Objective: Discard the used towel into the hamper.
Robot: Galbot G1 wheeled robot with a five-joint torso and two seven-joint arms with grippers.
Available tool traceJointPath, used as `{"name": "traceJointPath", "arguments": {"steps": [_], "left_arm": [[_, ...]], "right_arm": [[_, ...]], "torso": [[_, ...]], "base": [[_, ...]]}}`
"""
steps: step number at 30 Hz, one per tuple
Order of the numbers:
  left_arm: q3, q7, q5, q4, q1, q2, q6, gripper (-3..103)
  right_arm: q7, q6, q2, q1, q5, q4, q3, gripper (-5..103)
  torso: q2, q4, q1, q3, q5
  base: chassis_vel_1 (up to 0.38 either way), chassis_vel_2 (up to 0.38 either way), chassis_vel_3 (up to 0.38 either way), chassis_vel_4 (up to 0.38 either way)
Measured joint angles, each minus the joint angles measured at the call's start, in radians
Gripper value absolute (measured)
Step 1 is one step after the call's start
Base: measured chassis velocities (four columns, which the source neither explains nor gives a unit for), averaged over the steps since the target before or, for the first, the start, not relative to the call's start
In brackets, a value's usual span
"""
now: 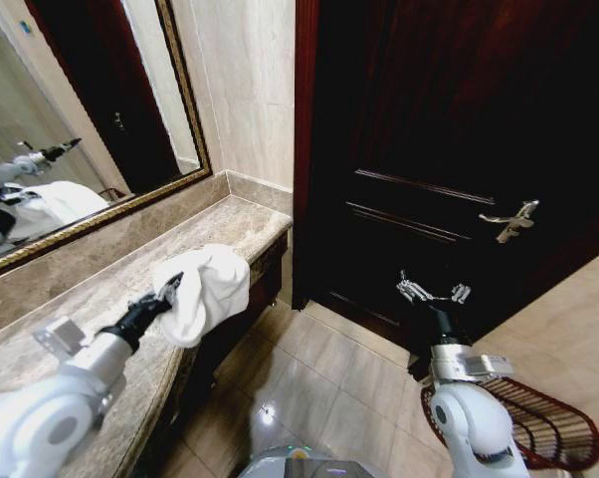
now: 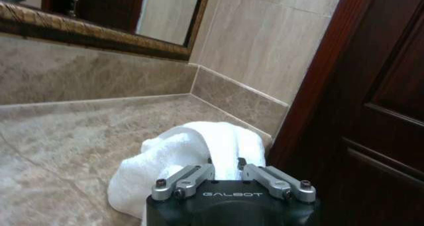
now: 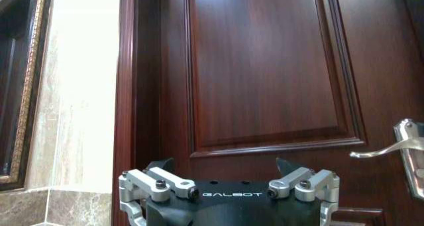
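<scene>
On the left, the left gripper point(image 1: 172, 284) pinches the white towel point(image 1: 208, 291) at the near edge of the counter point(image 1: 100, 289). The towel looks soft, light and floppy, so a bunched fold is best to hold. Further right, the right gripper point(image 1: 434, 292) waits wide open. The hamper point(image 1: 548, 423) sits on the floor, near right.

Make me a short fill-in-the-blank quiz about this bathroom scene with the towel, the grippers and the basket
1. The left gripper is closed on the white ____.
2. The towel lies on the marble ____.
3. The right gripper hangs open in front of the dark wooden ____.
4. The hamper stands on the ____ on the robot's right.

Missing words: towel; counter; door; floor
</scene>
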Motion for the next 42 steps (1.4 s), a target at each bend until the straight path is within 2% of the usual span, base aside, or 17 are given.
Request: {"name": "traceJointPath", "arguments": {"steps": [5,7,9,12,14,17,18,19,23,24,26,28,31,36,39,40,42], "left_arm": [[0.046,0.046,0.088,0.001,-0.016,-0.058,-0.03,6],[0.075,0.077,0.163,0.001,-0.028,-0.091,-0.054,6],[0.079,0.082,0.175,0.001,-0.03,-0.095,-0.058,6],[0.121,0.136,0.314,0.002,-0.042,-0.134,-0.114,6],[0.125,0.145,0.335,0.002,-0.042,-0.14,-0.124,6],[0.145,0.213,0.475,0.01,-0.045,-0.179,-0.216,6],[0.15,0.229,0.504,0.022,-0.047,-0.186,-0.242,6],[0.15,0.229,0.504,0.022,-0.047,-0.186,-0.242,6],[0.172,0.269,0.601,0.088,-0.056,-0.217,-0.33,6],[0.172,0.269,0.601,0.088,-0.056,-0.217,-0.33,6],[0.185,0.28,0.663,0.138,-0.062,-0.232,-0.393,6],[0.19,0.28,0.673,0.151,-0.062,-0.235,-0.409,6],[0.2,0.279,0.718,0.199,-0.072,-0.24,-0.468,6],[0.203,0.269,0.743,0.235,-0.089,-0.243,-0.51,6],[0.206,0.248,0.833,0.282,-0.102,-0.256,-0.589,6],[0.206,0.248,0.833,0.282,-0.102,-0.256,-0.589,6],[0.21,0.25,0.875,0.297,-0.111,-0.265,-0.628,6]], "right_arm": [[0.001,0.001,0.0,-0.012,0.0,0.002,0.002,100],[0.0,0.004,-0.004,-0.021,-0.001,0.005,0.004,100],[0.0,0.004,-0.005,-0.022,-0.001,0.005,0.004,100],[0.0,0.005,-0.014,-0.024,-0.002,0.004,0.008,100],[0.0,0.005,-0.016,-0.024,-0.002,0.004,0.008,100],[0.001,0.008,-0.022,-0.026,-0.002,-0.003,0.011,100],[0.001,0.011,-0.022,-0.027,-0.002,-0.005,0.012,100],[0.001,0.011,-0.022,-0.027,-0.002,-0.005,0.012,100],[0.004,0.025,-0.022,-0.029,-0.002,-0.015,0.015,100],[0.004,0.025,-0.022,-0.029,-0.002,-0.015,0.015,100],[0.006,0.036,-0.023,-0.029,-0.004,-0.021,0.016,100],[0.006,0.039,-0.023,-0.029,-0.006,-0.023,0.016,100],[0.01,0.048,-0.022,-0.026,-0.023,-0.034,0.017,100],[0.02,0.051,-0.02,-0.023,-0.033,-0.04,0.015,100],[0.022,0.083,-0.015,-0.02,-0.041,-0.056,0.015,100],[0.022,0.083,-0.015,-0.02,-0.041,-0.056,0.015,100],[0.024,0.102,-0.013,-0.021,-0.038,-0.061,0.015,100]], "torso": [[0.0,-0.0001,0.0,0.0,0.0001],[0.0,0.0,0.0,0.0,0.0],[0.0,-0.0001,0.0,0.0,0.0],[0.0,-0.0002,0.0,0.0,0.0001],[0.0,-0.0001,0.0,0.0,0.0],[0.0,0.0,0.0,0.0,0.0003],[0.0,0.0,0.0,0.0,0.0002],[0.0,0.0,0.0,0.0,0.0002],[0.0,0.0,0.0,0.0,0.0001],[0.0,0.0,0.0,0.0,0.0001],[0.0,0.0,0.0,0.0,0.0],[0.0,0.0,0.0,0.0,0.0],[0.0,0.0,0.0,0.0,0.0],[0.0,0.0,0.0,0.0,0.0001],[0.0,0.0,0.0,0.0,0.0001],[0.0,0.0,0.0,0.0,0.0001],[0.0,0.0,0.0,0.0,0.0]], "base": [[0.0,0.0,0.0,0.0],[0.0,0.0,0.0,0.0],[0.0,0.0,0.0,0.0],[0.0,0.0,0.0,0.0],[0.0,0.0,0.0,0.0],[0.0,0.0,0.0,0.0],[0.0,0.0,0.0,0.0],[0.0,0.0,0.0,0.0],[0.0,0.0,0.0,0.0],[0.0,0.0,0.0,0.0],[0.0,0.0,0.0,0.0],[0.0,0.0,0.0,0.0],[0.0,0.0,0.0,0.0],[0.0,0.0,0.0,0.0],[0.0,0.0,0.0,0.0],[0.0,0.0,0.0,0.0],[0.0,0.0,0.0,0.0]]}}
